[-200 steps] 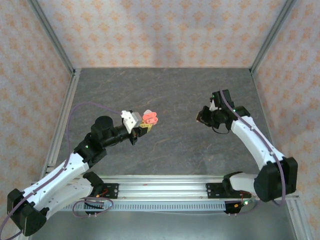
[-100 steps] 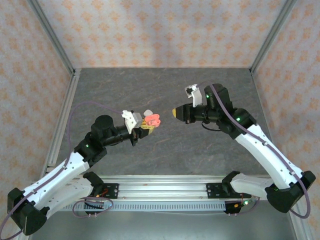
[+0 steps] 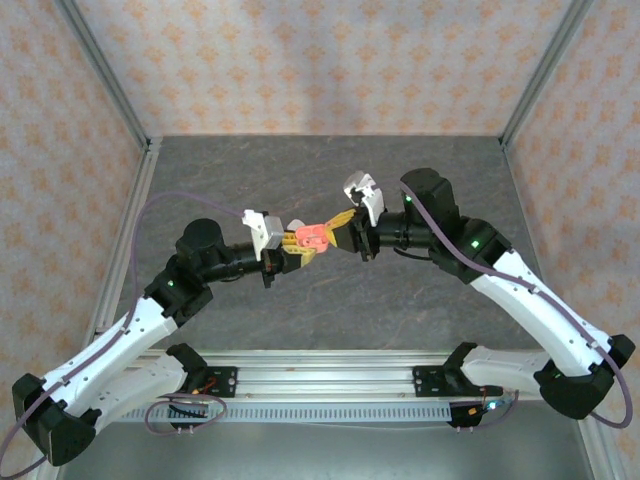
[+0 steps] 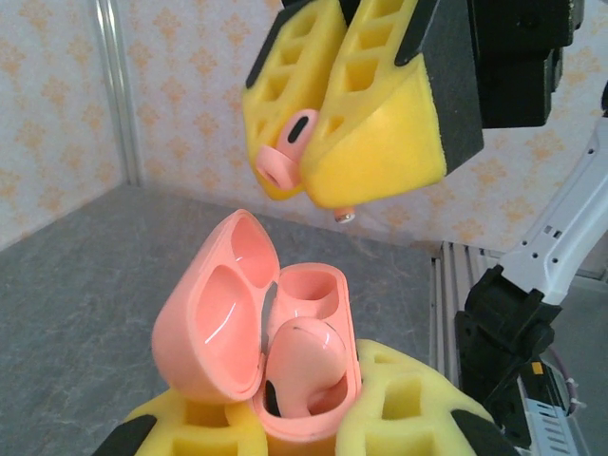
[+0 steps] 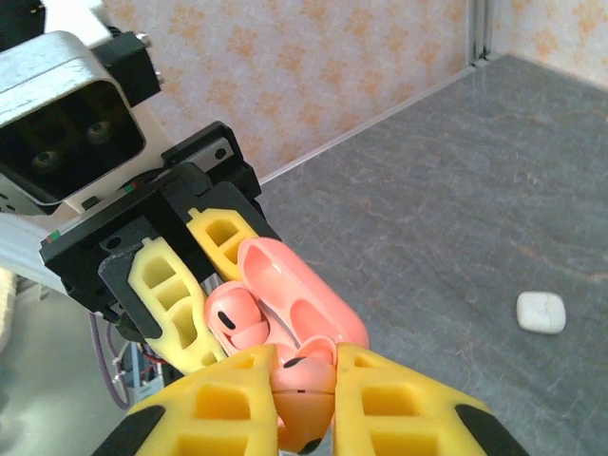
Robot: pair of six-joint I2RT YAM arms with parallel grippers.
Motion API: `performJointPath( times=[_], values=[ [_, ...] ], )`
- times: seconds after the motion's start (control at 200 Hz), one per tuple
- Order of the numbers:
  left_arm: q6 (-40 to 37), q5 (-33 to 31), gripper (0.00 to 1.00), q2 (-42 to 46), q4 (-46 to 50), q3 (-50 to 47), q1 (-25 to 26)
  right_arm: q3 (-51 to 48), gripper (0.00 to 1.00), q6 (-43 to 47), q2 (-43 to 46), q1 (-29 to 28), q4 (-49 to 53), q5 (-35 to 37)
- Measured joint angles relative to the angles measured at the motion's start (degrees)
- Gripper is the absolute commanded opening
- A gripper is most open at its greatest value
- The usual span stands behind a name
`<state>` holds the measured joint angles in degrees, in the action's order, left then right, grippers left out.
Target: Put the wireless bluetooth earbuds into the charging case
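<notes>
My left gripper (image 3: 300, 243) is shut on an open coral-pink charging case (image 4: 318, 404), with the lid (image 4: 211, 306) swung to the left. One coral earbud (image 4: 306, 356) sits in the near slot; the far slot (image 4: 311, 288) is empty. My right gripper (image 3: 345, 228) is shut on a second coral earbud (image 5: 306, 388), which hangs just above the case (image 5: 299, 299), stem end down. In the left wrist view that earbud (image 4: 285, 160) peeks out between the right gripper's yellow fingers (image 4: 380, 123), a short gap above the empty slot. Both earbuds are in view.
A small white rounded piece (image 5: 541, 312) lies on the dark grey table (image 3: 330, 170) in the right wrist view. Both grippers meet in mid-air over the table's middle. Patterned walls and metal frame posts (image 3: 110, 90) enclose the table.
My right arm has swung left across the table with the coral earbud and now meets the case. My left gripper has shifted slightly right with the open case.
</notes>
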<state>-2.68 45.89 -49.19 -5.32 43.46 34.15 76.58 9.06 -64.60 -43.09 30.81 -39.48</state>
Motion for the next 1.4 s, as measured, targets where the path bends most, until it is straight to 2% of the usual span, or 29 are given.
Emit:
performJointPath(
  times=[0.615, 1.396],
  values=[
    [1.4, 3.26, 0.0, -0.11, 1.2, 1.6, 0.0, 2.08, 0.16, 14.64, -1.49, -0.39, 2.78, -5.79],
    [1.4, 4.72, 0.0, -1.99, 2.73, 3.06, 0.37, 2.86, 0.19, 22.34, -2.21, -0.39, 5.81, -5.99]
  ],
)
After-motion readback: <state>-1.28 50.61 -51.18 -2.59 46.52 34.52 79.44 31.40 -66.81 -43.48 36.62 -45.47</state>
